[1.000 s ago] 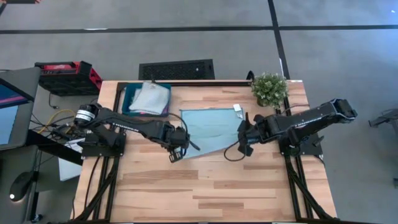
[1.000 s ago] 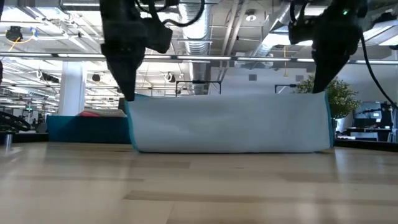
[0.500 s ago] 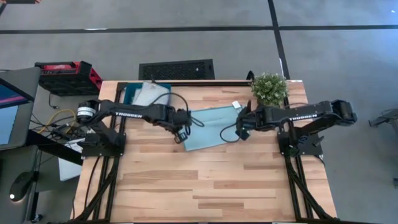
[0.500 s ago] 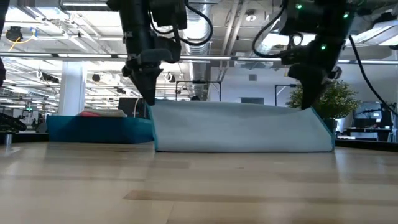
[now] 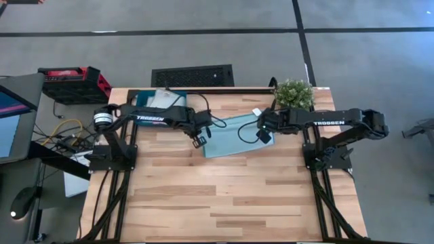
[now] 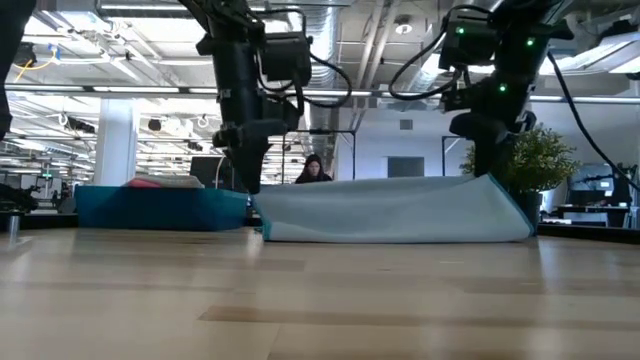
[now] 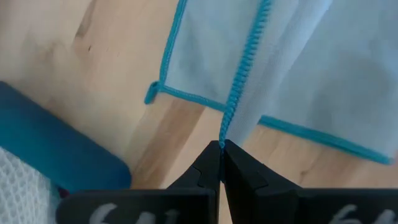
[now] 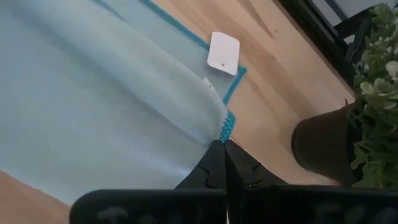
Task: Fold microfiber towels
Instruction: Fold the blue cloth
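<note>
Wooden table: light blue towel half-folded, corners pinched by left gripper and right gripper; other towels await in tray behind the left one.

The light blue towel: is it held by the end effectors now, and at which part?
Yes. The left end effector and the right end effector each pinch the light blue towel at a corner of its stitched blue edge.

Bare table lies open toward 6 o'clock; the teal tray blocks 10 o'clock, the potted plant 2 o'clock.
</note>
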